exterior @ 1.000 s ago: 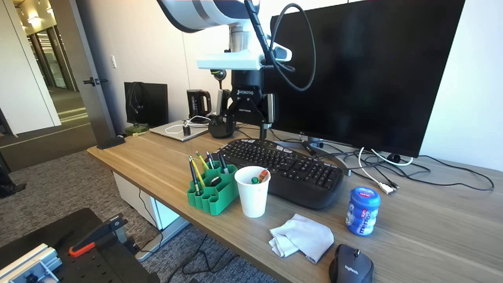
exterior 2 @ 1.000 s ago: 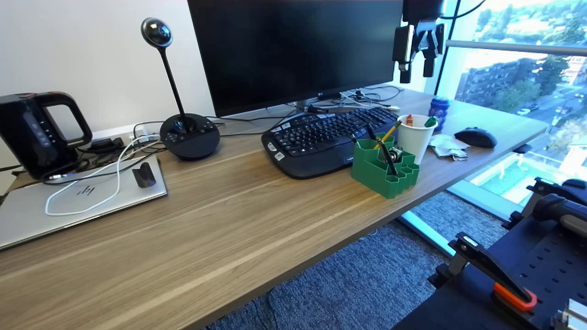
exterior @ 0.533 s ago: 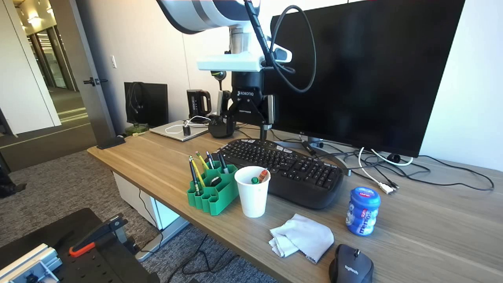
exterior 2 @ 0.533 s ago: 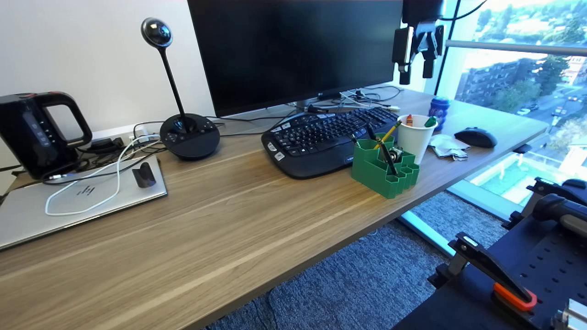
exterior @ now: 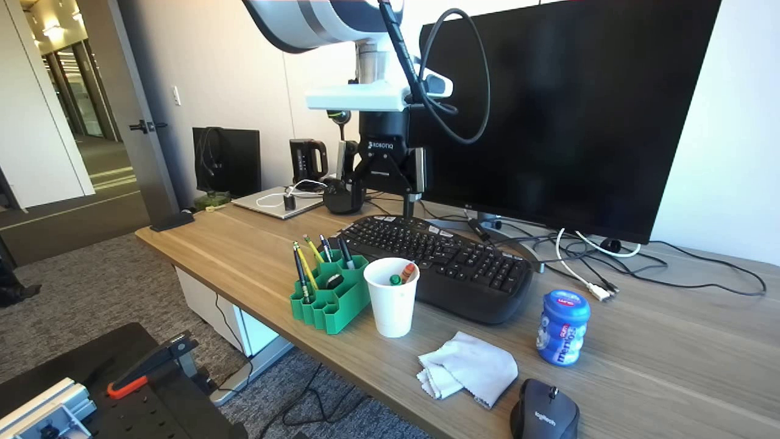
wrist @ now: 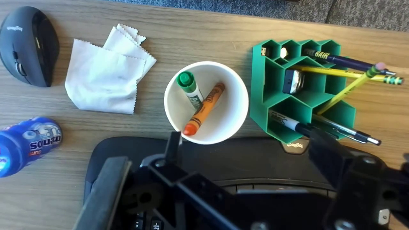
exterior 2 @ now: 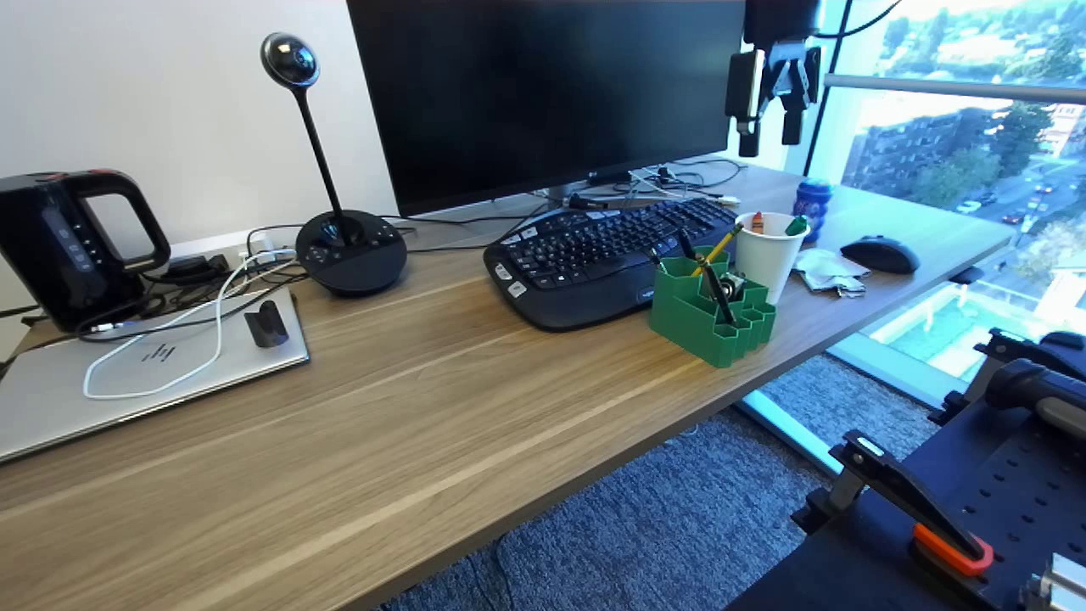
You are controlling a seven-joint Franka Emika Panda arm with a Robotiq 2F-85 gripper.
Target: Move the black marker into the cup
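The black marker, with a white barrel (wrist: pixel 286 121) and dark cap, leans in a back cell of the green organizer (wrist: pixel 258 86). In an exterior view the marker (exterior: pixel 345 253) sticks up from the organizer's back corner. Beside the organizer stands the white paper cup (exterior: pixel 392 311), upright, with a green marker (wrist: pixel 188 81) and an orange crayon (wrist: pixel 209 100) inside. High above the desk, my gripper (exterior 2: pixel 770 136) is open, nothing between its fingers. From the wrist, the gripper (wrist: pixel 244 139) spans the keyboard; one fingertip overlaps the marker's cap in the picture, hiding its end.
Pencils (wrist: pixel 348 91), pens and a small eraser-like block share the organizer. A black keyboard (exterior 2: pixel 585 271) lies behind the cup and organizer, before a large monitor (exterior: pixel 548 122). A cloth (exterior: pixel 469 369), mouse (exterior: pixel 545 411) and blue gum bottle (exterior: pixel 563 329) are past the cup.
My gripper has sunk very slightly during the last second, staying open. Marker, cup and organizer have not moved.
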